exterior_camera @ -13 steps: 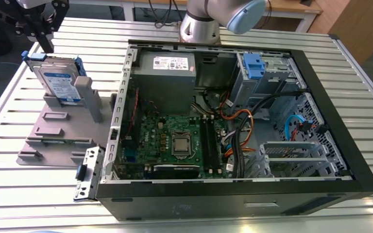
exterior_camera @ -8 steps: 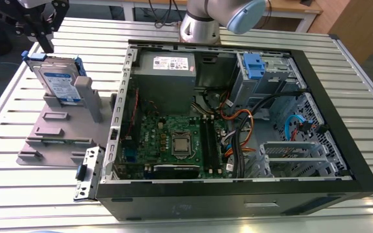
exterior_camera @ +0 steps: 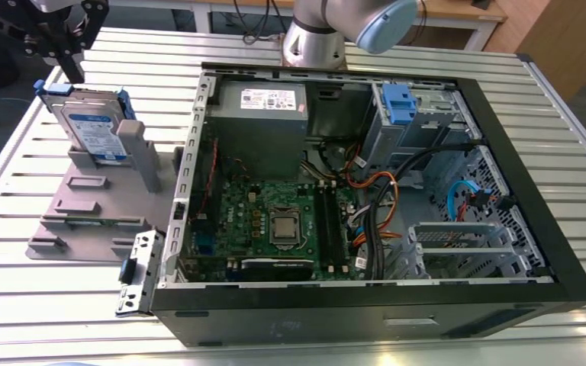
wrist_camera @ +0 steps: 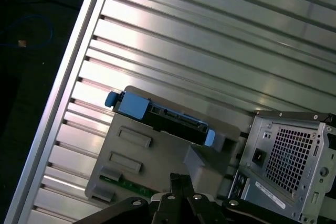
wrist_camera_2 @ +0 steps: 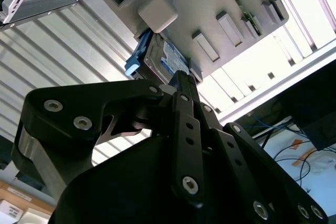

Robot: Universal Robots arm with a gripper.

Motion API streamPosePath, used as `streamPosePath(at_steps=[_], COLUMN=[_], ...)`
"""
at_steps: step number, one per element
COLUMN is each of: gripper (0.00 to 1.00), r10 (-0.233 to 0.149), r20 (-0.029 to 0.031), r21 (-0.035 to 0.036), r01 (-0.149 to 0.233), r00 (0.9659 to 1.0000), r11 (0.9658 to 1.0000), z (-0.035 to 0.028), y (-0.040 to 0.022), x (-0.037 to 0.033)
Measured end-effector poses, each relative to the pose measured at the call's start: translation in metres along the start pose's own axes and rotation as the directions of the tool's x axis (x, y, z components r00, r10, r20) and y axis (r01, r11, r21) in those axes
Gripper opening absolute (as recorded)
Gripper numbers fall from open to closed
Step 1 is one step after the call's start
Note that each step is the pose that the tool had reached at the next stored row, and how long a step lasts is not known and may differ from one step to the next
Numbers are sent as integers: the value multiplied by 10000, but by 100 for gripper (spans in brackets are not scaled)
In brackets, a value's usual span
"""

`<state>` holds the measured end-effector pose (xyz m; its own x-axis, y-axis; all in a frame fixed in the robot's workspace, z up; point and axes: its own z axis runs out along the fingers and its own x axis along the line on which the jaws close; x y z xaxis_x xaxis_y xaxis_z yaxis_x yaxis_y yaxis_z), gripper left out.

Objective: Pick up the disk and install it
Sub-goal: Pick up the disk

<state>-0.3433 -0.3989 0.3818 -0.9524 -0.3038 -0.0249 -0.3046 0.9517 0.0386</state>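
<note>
The disk (exterior_camera: 91, 126) stands on edge in a grey holder (exterior_camera: 79, 210) on the slatted table, at the exterior view's left of the open computer case (exterior_camera: 502, 164). It is silver-grey with a blue-and-white label and a blue bracket. My gripper (exterior_camera: 72, 70) hangs just above the disk's upper end, apart from it, its fingers together with nothing between them. In both wrist views the disk (wrist_camera_2: 165, 59) (wrist_camera: 163, 116) lies beyond the gripper's tip (wrist_camera_2: 181, 77) (wrist_camera: 178, 181).
Inside the case are a motherboard (exterior_camera: 272, 217), a grey power supply box (exterior_camera: 262, 114), loose cables and a blue latch on a metal cage (exterior_camera: 399, 103). A small metal bracket (exterior_camera: 135, 271) lies by the case's near corner. The arm's base (exterior_camera: 313, 38) stands behind the case.
</note>
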Motion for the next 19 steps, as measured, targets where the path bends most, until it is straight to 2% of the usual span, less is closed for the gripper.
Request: streamPosePath(at_steps=[19], gripper=[11], r10=[-501], r20=[-20], r21=[-13], r01=[501], r00=[9987], r11=[9987], z=[0], y=[0], x=[0])
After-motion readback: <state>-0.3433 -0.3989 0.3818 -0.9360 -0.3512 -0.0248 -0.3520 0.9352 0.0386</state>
